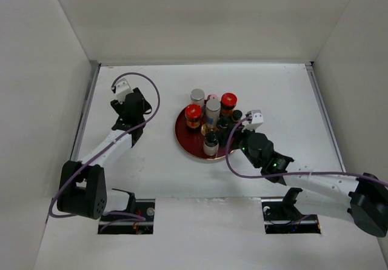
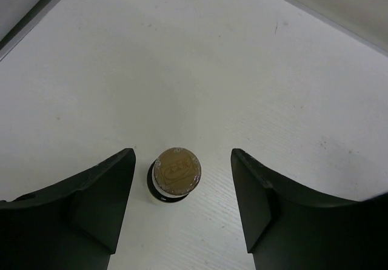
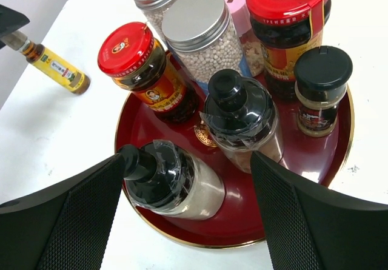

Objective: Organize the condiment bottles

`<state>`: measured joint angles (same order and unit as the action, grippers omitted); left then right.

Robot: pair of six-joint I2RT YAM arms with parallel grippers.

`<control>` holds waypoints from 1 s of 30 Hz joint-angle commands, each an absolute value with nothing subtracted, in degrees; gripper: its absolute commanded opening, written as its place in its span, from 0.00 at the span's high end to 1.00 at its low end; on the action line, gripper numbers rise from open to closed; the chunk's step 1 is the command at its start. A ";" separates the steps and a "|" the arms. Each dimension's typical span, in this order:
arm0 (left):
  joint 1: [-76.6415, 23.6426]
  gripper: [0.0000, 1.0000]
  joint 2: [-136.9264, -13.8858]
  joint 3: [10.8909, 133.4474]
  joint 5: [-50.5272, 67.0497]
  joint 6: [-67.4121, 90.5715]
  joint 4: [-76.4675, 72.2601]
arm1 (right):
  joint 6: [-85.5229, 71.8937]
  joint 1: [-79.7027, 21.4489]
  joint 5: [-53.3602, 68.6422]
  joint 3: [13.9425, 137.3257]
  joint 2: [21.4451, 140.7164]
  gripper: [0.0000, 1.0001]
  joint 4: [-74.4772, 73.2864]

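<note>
The condiment bottles (image 3: 239, 115) crowd a dark red plate (image 3: 242, 224). They include red-lidded brown jars (image 3: 142, 70), silver-capped cylinders (image 3: 203, 30) and black-capped ones. A tiny gold-capped bottle (image 2: 176, 172) stands apart on the white table (image 2: 212, 70), untouched between the spread fingers of the left gripper (image 2: 182, 161). The right gripper (image 3: 187, 158) hangs open at the plate. White walls (image 1: 200, 15) enclose the table.

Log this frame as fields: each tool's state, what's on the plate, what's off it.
left tool: open, straddling small bottle, not touching it
small bottle: gold cap, standing on table, left of plate
plate: dark red, holds a cluster of bottles
right tool: open, over plate's near side, holding nothing
status: one bottle off the plate
</note>
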<state>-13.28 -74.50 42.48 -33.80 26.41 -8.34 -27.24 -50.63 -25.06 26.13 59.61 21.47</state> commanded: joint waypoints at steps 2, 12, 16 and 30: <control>-13.14 0.41 -75.41 43.68 -34.19 26.02 -11.78 | -27.42 -50.76 -25.22 27.60 60.03 0.12 24.61; -13.57 0.70 -74.98 43.16 -34.28 25.49 -12.66 | -27.42 -50.76 -25.31 27.60 60.38 0.12 24.61; -15.59 0.73 -72.17 42.89 -34.80 25.31 -11.78 | -27.42 -50.76 -25.31 27.60 60.12 0.12 24.61; -37.12 0.76 -59.85 44.65 -38.94 22.14 -3.61 | -27.60 -50.67 -25.75 27.16 59.50 0.12 24.61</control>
